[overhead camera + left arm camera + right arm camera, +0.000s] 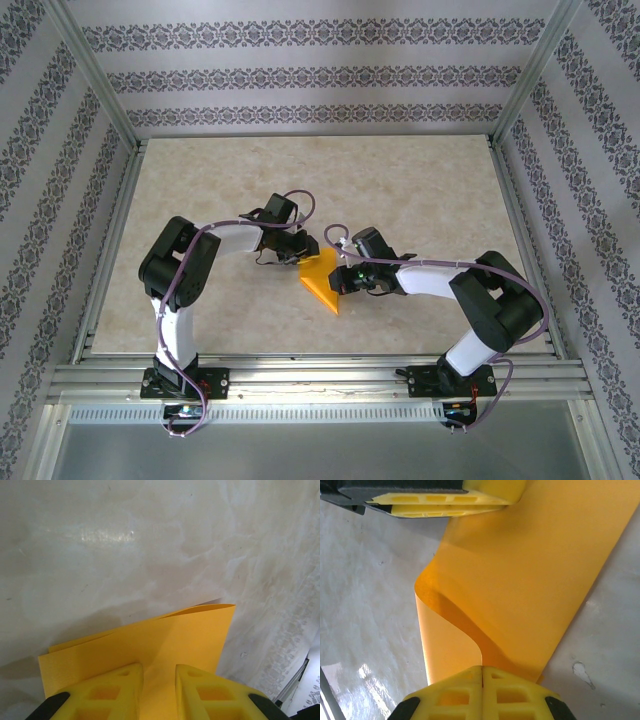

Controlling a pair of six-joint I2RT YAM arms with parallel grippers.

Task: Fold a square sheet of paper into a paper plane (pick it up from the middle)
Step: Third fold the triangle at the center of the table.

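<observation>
The square sheet of paper (pixel 322 282) is bright orange and lies doubled over on the table between my two grippers. In the left wrist view the paper (pixel 170 635) shows two layers, and it lies smooth between the yellow fingers. My left gripper (pixel 303 252) (pixel 159 672) rests on the paper with its jaws a little apart. In the right wrist view the paper (pixel 530 580) curls up in a loop from my right gripper (pixel 482 670) (pixel 345 280), which is shut tight on its near edge. The left gripper's fingers (pixel 445 502) rest on the far end.
The pale marbled table (pixel 420 190) has bare room all round the paper. Aluminium rails (pixel 320 380) run along the near edge and both sides. Patterned walls (pixel 320 70) close in the back and flanks.
</observation>
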